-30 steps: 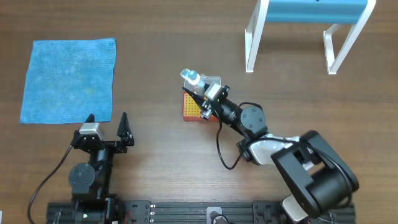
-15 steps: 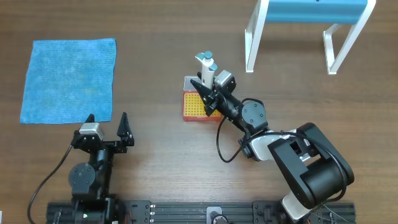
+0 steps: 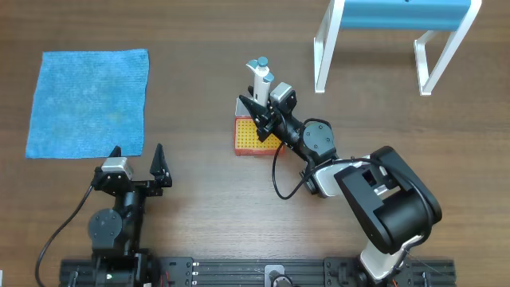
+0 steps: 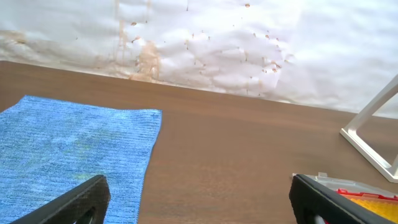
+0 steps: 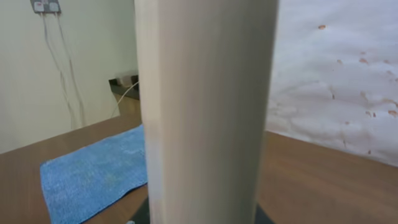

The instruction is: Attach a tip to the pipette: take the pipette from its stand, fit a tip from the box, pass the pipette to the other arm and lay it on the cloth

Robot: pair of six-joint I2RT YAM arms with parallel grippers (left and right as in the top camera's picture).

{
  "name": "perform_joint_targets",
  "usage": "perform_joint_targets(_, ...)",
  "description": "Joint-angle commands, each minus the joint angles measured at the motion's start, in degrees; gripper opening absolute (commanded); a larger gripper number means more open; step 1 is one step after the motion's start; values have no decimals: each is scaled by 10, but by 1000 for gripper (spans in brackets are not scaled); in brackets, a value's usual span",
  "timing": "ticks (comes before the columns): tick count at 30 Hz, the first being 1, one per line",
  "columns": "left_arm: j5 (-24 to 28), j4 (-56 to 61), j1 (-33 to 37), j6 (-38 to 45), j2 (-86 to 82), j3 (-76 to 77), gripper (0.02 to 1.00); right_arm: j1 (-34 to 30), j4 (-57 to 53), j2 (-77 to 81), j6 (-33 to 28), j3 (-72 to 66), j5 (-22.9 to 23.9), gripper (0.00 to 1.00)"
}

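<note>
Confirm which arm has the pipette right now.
The right arm: its gripper is shut on the pipette, near the tip box. The left gripper sits open and empty near the blue cloth.

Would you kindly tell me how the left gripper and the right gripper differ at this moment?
The left gripper is open and empty, while the right gripper is shut on the pipette. The left gripper is next to the blue cloth, while the right gripper is at the tip box near the middle of the table. Both are black two-finger grippers.
</note>
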Motion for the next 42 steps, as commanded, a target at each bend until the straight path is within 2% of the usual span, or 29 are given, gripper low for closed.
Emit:
perform_joint_targets(1,7,-1,3,9,-3,-2,936,-1,5,31,7,12,-1,73)
perform_joint_targets(25,7,-1,3,9,-3,-2,934,-10,4,57,-9,18,14,71)
perform_joint_targets(42,7,-1,3,9,-3,-2,936,-9,5,64,-9,17,-2,73)
